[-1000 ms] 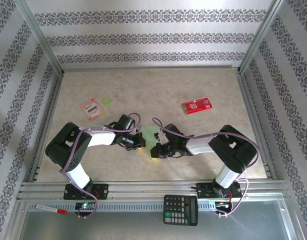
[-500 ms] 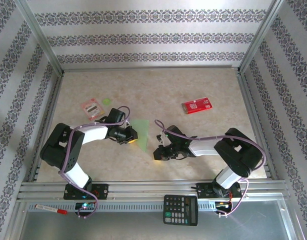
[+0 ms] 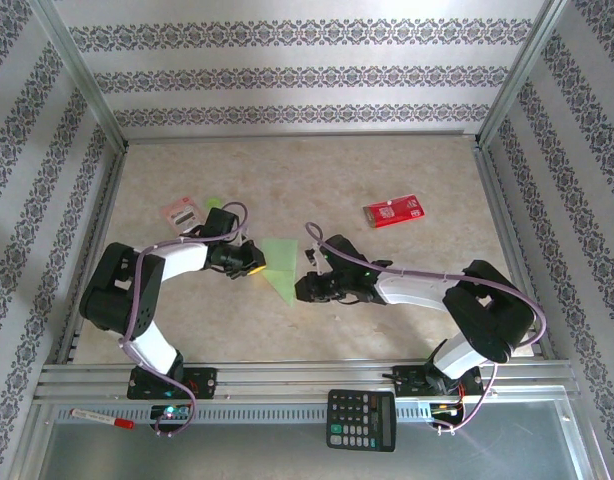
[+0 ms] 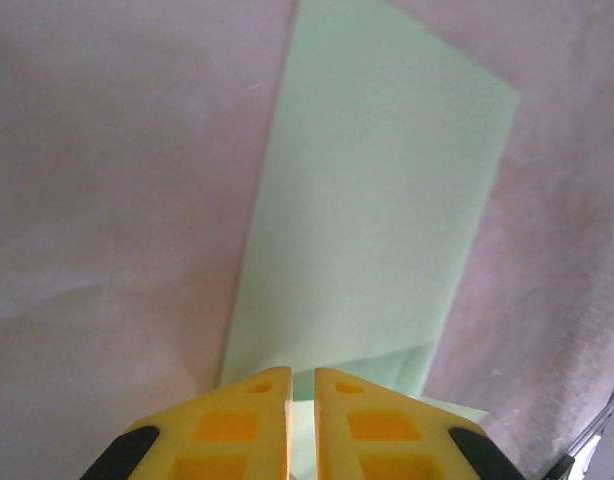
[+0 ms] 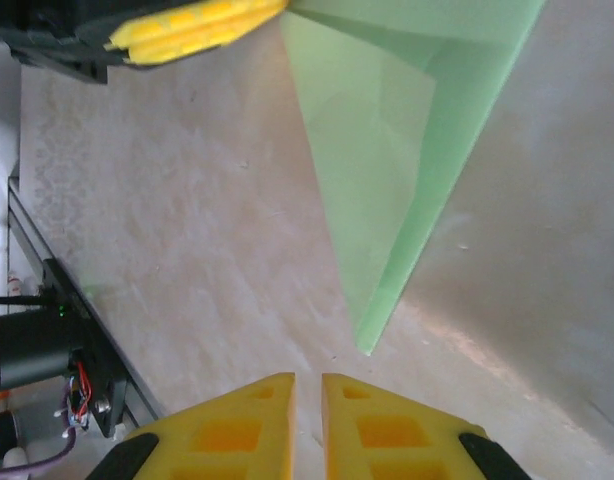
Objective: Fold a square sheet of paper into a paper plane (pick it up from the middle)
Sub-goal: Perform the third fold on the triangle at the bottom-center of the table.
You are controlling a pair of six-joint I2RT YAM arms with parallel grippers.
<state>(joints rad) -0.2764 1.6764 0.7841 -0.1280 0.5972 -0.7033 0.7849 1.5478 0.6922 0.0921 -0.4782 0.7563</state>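
The square sheet of paper (image 3: 279, 262) is light green and folded to a narrow pointed shape. It lies flat on the table, its tip toward the near side. My left gripper (image 3: 255, 262) sits low at its left edge. In the left wrist view the paper (image 4: 377, 200) stretches ahead and runs under my left gripper (image 4: 302, 385), whose yellow jaws are a narrow slit apart. My right gripper (image 3: 300, 289) is just right of the tip. The right wrist view has the paper (image 5: 387, 150) ending short of my right gripper (image 5: 308, 395), jaws a slit apart with nothing between.
A red packet (image 3: 392, 211) lies at the back right. A red-and-white packet (image 3: 180, 213) and a small green disc (image 3: 215, 203) lie at the back left. A calculator (image 3: 361, 419) and a pen (image 3: 102, 418) rest on the near metal shelf.
The right gripper has risen. The paper has slid up and left and now lies flat. The left arm pulled back left. Both jaws have parted slightly.
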